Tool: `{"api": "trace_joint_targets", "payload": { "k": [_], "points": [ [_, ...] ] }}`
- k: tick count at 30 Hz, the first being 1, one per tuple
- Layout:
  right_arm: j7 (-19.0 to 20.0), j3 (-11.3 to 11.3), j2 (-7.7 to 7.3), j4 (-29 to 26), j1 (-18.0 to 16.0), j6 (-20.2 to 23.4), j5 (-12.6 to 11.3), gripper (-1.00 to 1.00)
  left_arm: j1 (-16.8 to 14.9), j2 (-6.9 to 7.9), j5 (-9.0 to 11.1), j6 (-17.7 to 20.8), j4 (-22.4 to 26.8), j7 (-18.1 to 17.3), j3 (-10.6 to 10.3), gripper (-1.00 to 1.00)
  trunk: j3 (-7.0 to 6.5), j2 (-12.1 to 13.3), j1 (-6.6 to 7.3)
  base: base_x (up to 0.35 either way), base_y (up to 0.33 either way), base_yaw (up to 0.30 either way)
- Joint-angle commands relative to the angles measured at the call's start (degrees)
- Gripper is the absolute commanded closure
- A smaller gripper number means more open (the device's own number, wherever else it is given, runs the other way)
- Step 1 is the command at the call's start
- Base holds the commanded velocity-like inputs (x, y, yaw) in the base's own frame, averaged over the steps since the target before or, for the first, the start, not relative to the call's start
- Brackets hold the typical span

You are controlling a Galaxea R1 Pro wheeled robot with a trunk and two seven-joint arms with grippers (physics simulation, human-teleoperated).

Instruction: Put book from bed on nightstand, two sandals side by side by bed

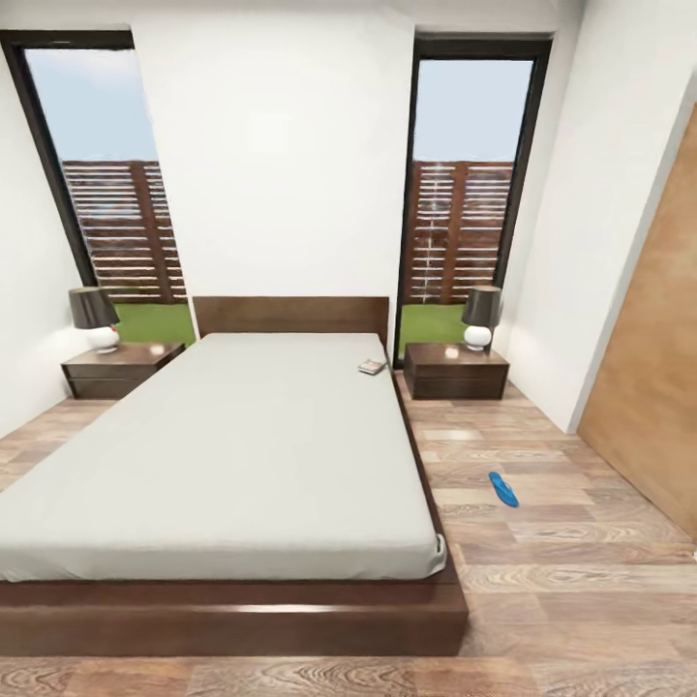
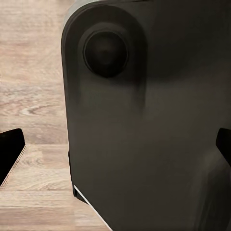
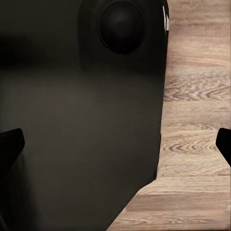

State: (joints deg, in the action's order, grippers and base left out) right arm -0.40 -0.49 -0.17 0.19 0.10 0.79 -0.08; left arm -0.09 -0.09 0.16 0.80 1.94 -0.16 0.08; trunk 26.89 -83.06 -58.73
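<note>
The book is small and its cover cannot be read; it lies on the bed at the far right corner of the mattress, near the right nightstand; one blue sandal lies on the plank floor right of the bed; a left nightstand stands far left, each with a lamp. In both wrist views a dark robot body panel blocks most of the floor; the left gripper and right gripper hang over it, fingertips cut off at the edges, spread wide, holding nothing.
</note>
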Motion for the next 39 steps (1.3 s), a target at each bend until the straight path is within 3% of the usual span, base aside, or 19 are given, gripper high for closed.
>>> {"api": "trace_joint_targets", "payload": {
  "k": [1, 39],
  "points": [
    [-0.04, -0.04, 0.0, -0.02, -0.02, 0.09, -0.01, -1.0, 0.0, 0.0, 0.02, 0.08, 0.06, -0.02, 0.01, -1.0, 0.04, -0.02, 0.0, 0.0, 0.0, -0.282],
    [0.04, -0.3, -0.27, -0.8, -0.02, -0.16, -0.01, -1.0, 0.0, 0.15, -0.06, -4.63, 1.95, -0.26, 0.01, -1.0, 0.04, -0.02, 0.0, 0.0, 0.0, -0.282]
  ]
}}
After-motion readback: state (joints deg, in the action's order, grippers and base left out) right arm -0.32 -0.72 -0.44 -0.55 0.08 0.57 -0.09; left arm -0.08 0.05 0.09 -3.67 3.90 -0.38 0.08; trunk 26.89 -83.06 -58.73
